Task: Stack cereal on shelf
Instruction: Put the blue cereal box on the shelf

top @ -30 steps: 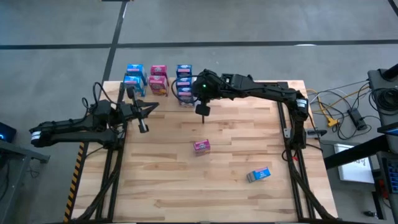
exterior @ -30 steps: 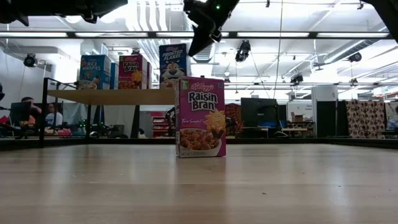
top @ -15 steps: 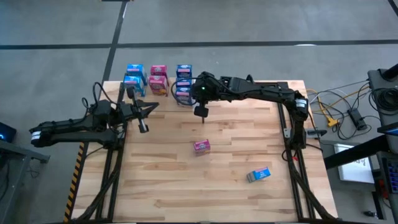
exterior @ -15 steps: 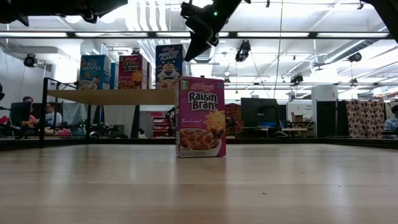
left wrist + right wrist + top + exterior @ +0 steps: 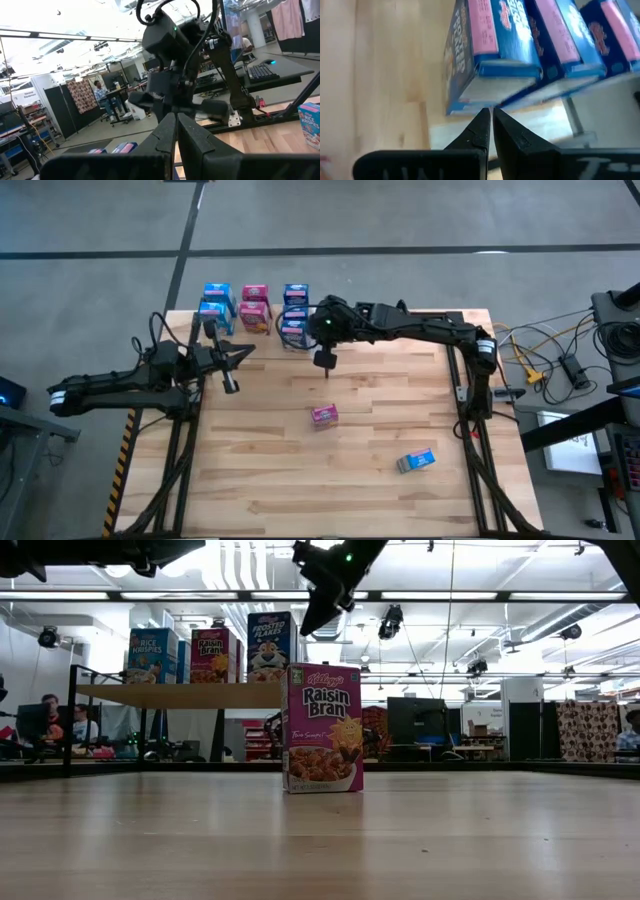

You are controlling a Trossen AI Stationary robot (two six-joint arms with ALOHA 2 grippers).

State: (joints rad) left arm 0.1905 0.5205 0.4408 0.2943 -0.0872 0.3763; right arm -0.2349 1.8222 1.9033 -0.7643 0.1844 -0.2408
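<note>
Looking down from the high view, I count most of the cereal already up on the shelf (image 5: 262,330) at the far left of the surface (image 5: 380,480): blue and pink boxes in three short rows, the exact number hard to tell from here. Two boxes are left on the planks, a pink box (image 5: 323,415) standing near the middle and a blue box (image 5: 416,461) standing nearer and to the right. My right claw (image 5: 325,361) hangs just beside the right end of the shelf with fingers pressed together and nothing in them; my left claw (image 5: 230,383) waits at the left edge, also pressed together and empty. From the low view, the Raisin Bran box (image 5: 322,728) stands upright on the surface, well apart from the shelf behind it, where Rice Krispies, Raisin Bran and Frosted Flakes (image 5: 271,646) boxes stand on the board; the blue box is not in this picture. From the left wrist view, I see the other arm across the surface, a Rice Krispies box (image 5: 310,123) at the edge and the tops of more boxes low on the left. From the right wrist view, closed fingertips (image 5: 481,125) sit just short of a blue Frosted Flakes box on the shelf. I judge the job mostly done, two boxes to go.
</note>
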